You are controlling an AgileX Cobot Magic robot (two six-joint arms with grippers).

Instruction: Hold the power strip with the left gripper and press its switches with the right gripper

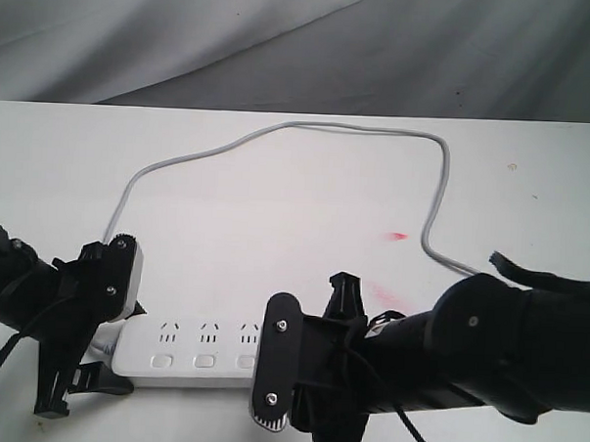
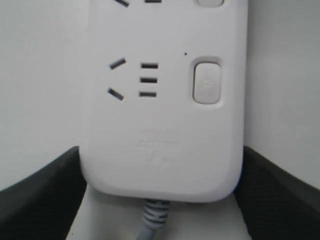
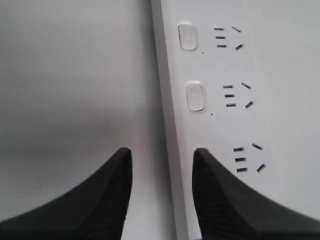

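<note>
Exterior view: the power strip (image 1: 201, 352) lies flat on a white table (image 1: 62, 172), long axis left to right, cord (image 1: 289, 126) leaving its left end; left wrist view: the left gripper (image 2: 162, 170) clamps that end's sides; right wrist view: the right gripper (image 3: 162, 155) is partly spread and empty, one finger (image 3: 220, 200) over the strip's edge by the switches (image 3: 194, 96).

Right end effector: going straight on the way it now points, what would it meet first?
Probably the power strip: one finger of the right end effector sits over its switch row, next after two visible switches. The other finger would meet the table. Contact is unclear.
</note>
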